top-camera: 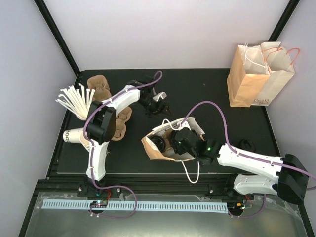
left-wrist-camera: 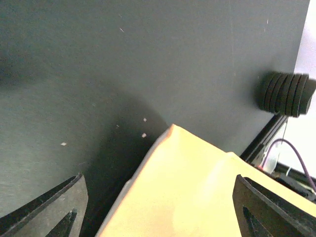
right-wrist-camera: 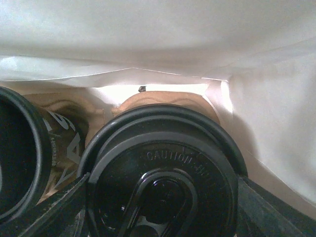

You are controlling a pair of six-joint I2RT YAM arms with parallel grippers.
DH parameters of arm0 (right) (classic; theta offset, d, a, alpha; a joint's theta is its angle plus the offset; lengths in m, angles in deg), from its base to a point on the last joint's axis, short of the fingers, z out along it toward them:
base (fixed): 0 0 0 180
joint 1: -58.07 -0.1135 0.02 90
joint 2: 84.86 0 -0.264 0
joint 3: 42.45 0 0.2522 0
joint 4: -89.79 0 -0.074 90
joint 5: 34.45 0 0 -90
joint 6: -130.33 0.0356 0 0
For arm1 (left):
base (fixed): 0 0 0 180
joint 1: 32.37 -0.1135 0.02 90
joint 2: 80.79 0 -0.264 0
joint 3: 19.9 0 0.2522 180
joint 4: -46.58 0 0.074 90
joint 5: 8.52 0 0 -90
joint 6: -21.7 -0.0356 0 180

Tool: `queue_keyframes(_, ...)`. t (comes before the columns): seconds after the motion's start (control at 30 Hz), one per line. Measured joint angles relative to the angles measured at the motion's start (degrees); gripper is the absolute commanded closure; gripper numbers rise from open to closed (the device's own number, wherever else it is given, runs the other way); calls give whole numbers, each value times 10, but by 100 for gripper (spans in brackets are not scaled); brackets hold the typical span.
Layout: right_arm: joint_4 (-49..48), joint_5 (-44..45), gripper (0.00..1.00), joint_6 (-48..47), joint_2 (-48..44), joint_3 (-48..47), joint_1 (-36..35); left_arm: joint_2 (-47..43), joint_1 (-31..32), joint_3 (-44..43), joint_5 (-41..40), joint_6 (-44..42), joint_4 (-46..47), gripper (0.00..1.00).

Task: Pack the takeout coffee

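Note:
A takeout coffee (right-wrist-camera: pixel 163 182) with a glossy black lid sits low inside the open paper bag (top-camera: pixel 150 148), on a brown pulp carrier (right-wrist-camera: pixel 163 98). My right gripper (right-wrist-camera: pixel 163 180) reaches down into the bag (right-wrist-camera: pixel 256 113) and is shut on that cup, one finger against each side of the lid; from above the right gripper (top-camera: pixel 180 140) hides it. Another black-lidded cup (right-wrist-camera: pixel 19 163) stands just left of it, its lid (top-camera: pixel 159 144) showing in the top view. My left gripper (top-camera: pixel 158 106) hovers open at the bag's far edge (left-wrist-camera: pixel 197 197), which lies beyond its fingers without touching them.
A brown and a white paper bag (top-camera: pixel 259 74) stand at the back right. A stack of black lids (top-camera: pixel 247 144) lies right of the open bag, also in the left wrist view (left-wrist-camera: pixel 289 94). On the left are pulp carriers (top-camera: pixel 98 84), a fan of white sticks (top-camera: pixel 74 101) and a lying white cup (top-camera: pixel 74 136).

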Motion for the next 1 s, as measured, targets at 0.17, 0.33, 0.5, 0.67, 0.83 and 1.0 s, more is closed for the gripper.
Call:
queue_keyframes(0.17, -25, 7, 99, 13, 0, 13, -2, -2, 18, 30, 9, 0, -7, 18)
queue_keyframes(0.33, -27, 6, 99, 16, -3, 15, -3, -1, 19, 76, 20, 17, -6, 20)
queue_keyframes(0.5, -10, -5, 99, 17, -14, 17, -6, 0, 21, 91, 66, 47, 21, 31)
queue_keyframes(0.67, 1, -4, 99, 26, -16, 19, -9, 4, 26, 116, 120, 92, 72, 44)
queue_keyframes(0.83, -1, 12, 99, 33, 7, 9, -14, 9, 23, 131, 143, 127, 112, 50)
queue_keyframes(1.0, -4, 24, 99, 32, 17, 3, -17, 17, 21, 139, 163, 152, 139, 55)
